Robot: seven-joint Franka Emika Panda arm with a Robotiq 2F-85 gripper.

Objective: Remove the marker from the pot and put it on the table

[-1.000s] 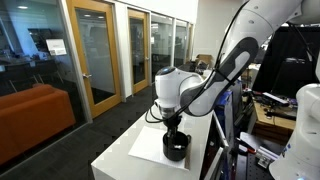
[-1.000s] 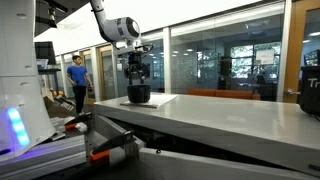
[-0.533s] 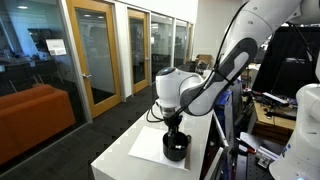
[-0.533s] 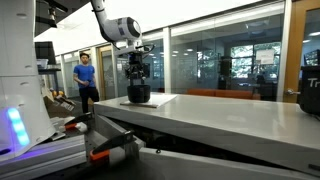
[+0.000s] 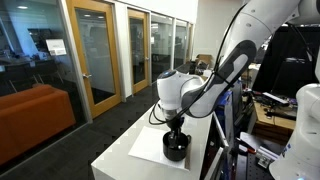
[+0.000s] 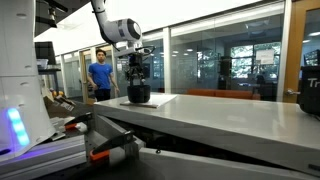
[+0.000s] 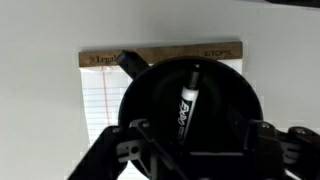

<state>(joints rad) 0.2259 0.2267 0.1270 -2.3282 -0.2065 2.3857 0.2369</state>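
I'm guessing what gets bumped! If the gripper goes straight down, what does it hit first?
Probably the marker, leaning inside the pot right under the open gripper, though depth is hard to judge.

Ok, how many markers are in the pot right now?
1. One black marker lies inside the pot, seen in the wrist view. The pot's near edge is hidden behind the fingers, so another could be tucked there.
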